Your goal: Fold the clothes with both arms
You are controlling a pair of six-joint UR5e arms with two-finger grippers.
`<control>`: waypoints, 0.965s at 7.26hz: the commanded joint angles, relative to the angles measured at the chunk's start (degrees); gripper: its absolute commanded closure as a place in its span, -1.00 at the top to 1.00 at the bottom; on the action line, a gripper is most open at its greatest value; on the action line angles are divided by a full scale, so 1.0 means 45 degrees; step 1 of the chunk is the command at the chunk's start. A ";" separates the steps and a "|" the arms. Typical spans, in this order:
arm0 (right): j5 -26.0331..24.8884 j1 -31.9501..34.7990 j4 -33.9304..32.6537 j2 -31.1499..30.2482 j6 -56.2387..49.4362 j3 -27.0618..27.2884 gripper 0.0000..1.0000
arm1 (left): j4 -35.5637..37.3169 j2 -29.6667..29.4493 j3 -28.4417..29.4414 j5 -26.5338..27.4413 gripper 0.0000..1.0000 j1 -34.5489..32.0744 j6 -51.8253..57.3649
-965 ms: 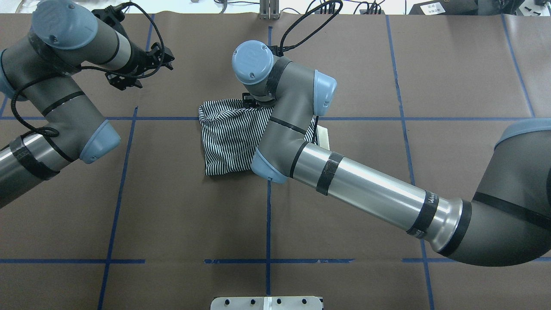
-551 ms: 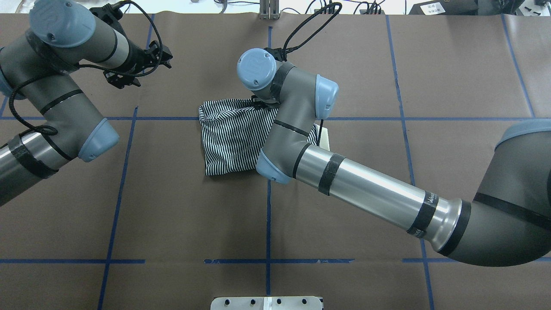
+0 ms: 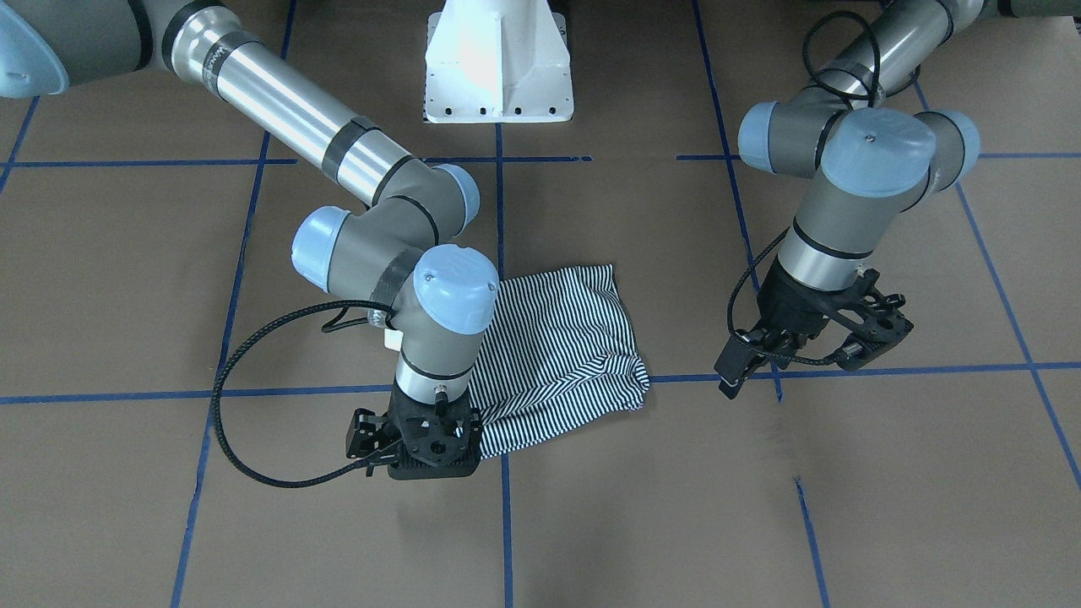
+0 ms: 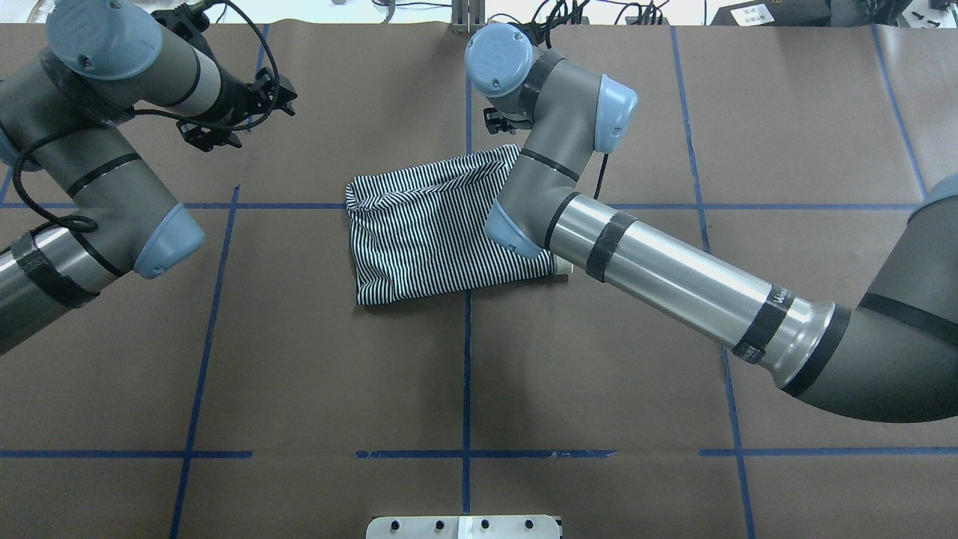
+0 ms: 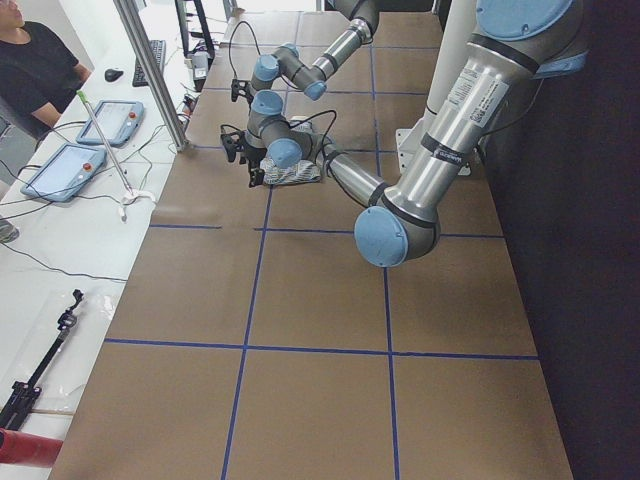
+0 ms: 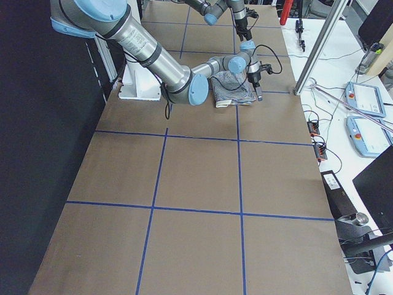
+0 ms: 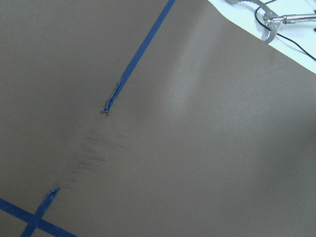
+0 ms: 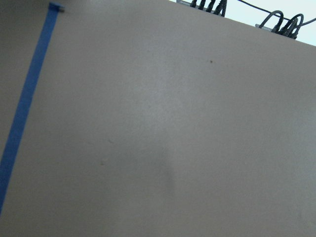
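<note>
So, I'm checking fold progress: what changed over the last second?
The right grey arm's black end effector moved forward and rightward, past the far edge of the navy-and-white striped polo shirt. It is open and grips no cloth. The left grey arm barely moved.

Striped shirt [image 4: 419, 239]: folded to a rough rectangle, flat at bench [image 4: 299, 374] centre, partly beneath right arm [image 4: 673, 273]; left arm [image 4: 97, 187] well apart.

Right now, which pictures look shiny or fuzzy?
Front-facing view: the white base glares and looks washed out. Left wrist view: a pale sheen streaks the brown table. Right wrist view: soft, with a faint shadow low down. Overhead view: sharp, and the striped shirt looks crisp.
</note>
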 commanded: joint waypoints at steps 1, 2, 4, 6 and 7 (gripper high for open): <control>0.1076 0.0897 0.0157 -0.0343 -0.0793 0.0362 1.00 | -0.0032 0.0001 0.0007 -0.0036 1.00 -0.0122 0.0097; 0.2691 0.1772 0.0002 -0.1294 -0.1300 0.1662 1.00 | 0.0084 0.0001 -0.0148 -0.0056 1.00 -0.0258 0.0833; 0.4752 0.3279 -0.1315 -0.4200 -0.2294 0.5735 1.00 | 0.0105 0.1923 -0.1916 -0.0444 1.00 -0.1015 0.3264; 0.5495 0.4781 -0.4770 -0.5437 -0.5449 0.8539 1.00 | 0.0976 0.2987 -0.2356 -0.2041 1.00 -0.3410 0.7805; 0.6679 0.5775 -0.4862 -0.6778 -0.6529 0.9284 1.00 | 0.2028 0.3299 -0.2356 -0.2338 1.00 -0.4526 1.0694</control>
